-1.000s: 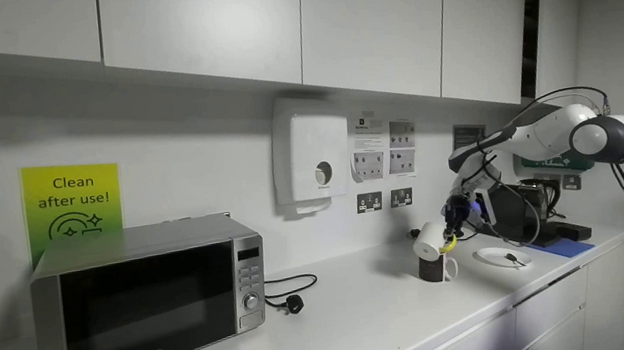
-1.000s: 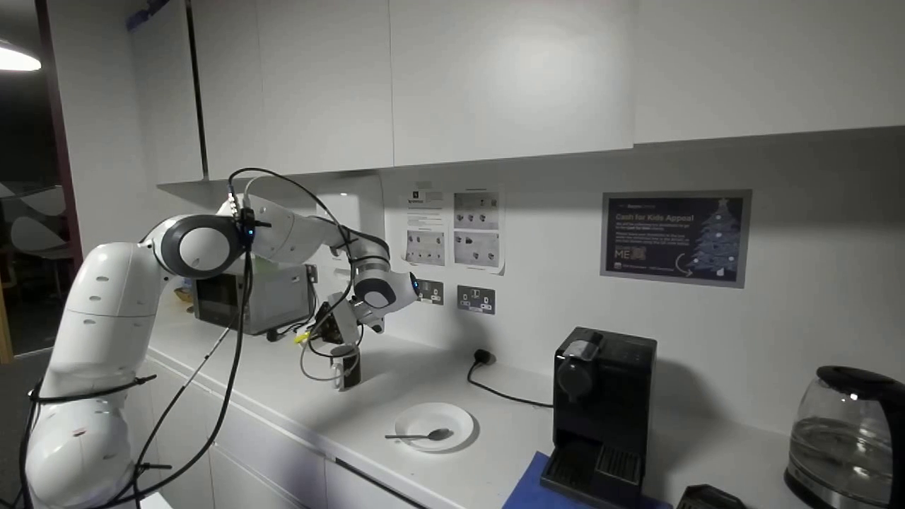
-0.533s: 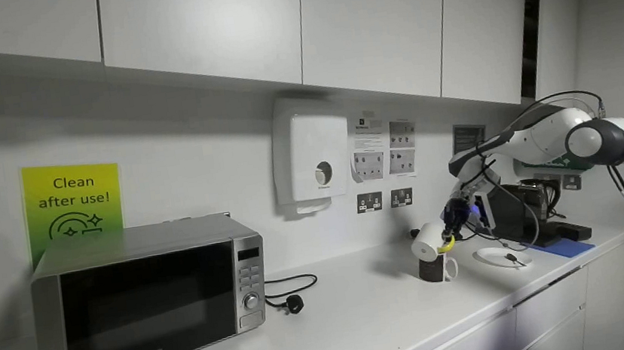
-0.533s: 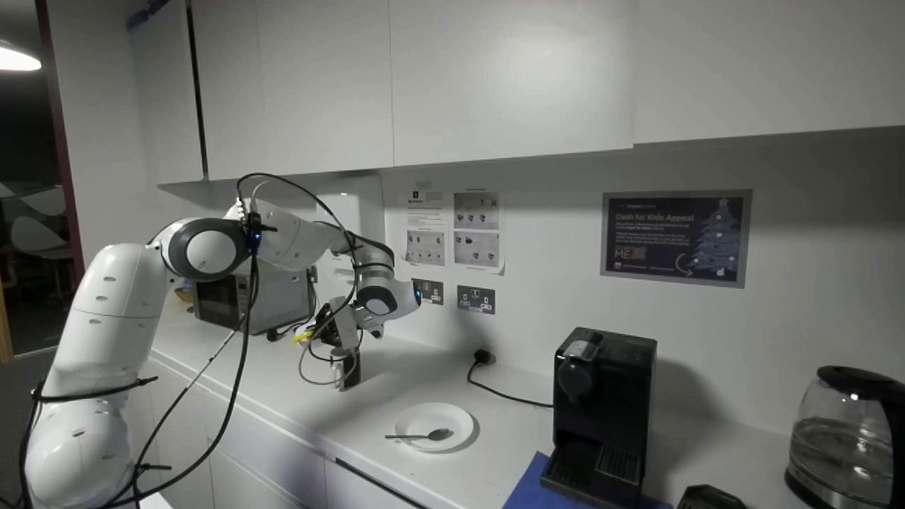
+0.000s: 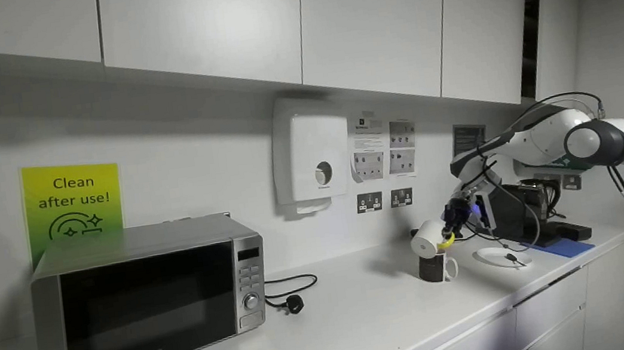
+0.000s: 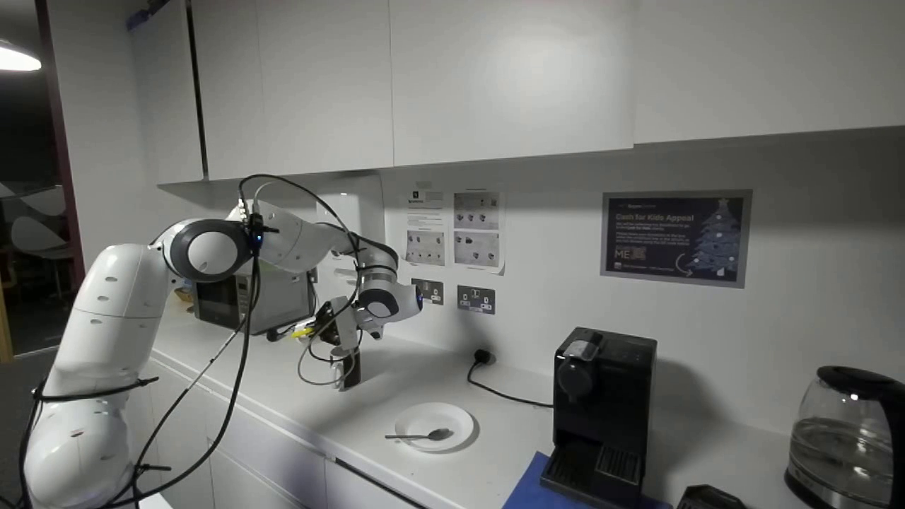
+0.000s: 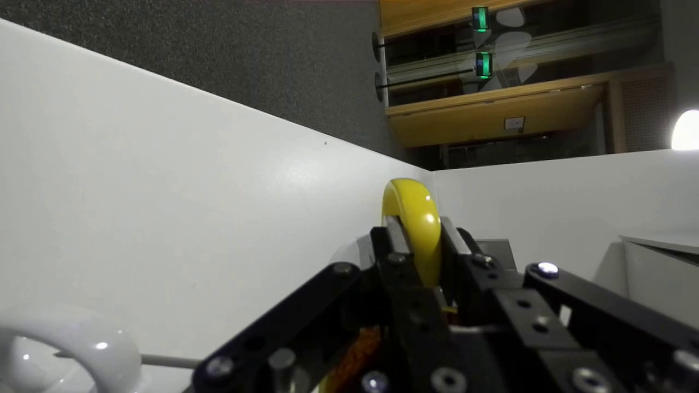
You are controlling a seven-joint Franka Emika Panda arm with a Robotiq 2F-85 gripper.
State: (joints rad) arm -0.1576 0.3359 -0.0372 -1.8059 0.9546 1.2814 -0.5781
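Yellow handle [image 7: 413, 204] snugly between its fingers [image 7: 454, 236], the hand [image 7: 425, 237] is parted only enough for that handle and pinches the white mug [image 5: 428, 238], which tilts just above the dark mug [image 5: 432, 270] in an exterior view, whether touching it I cannot tell
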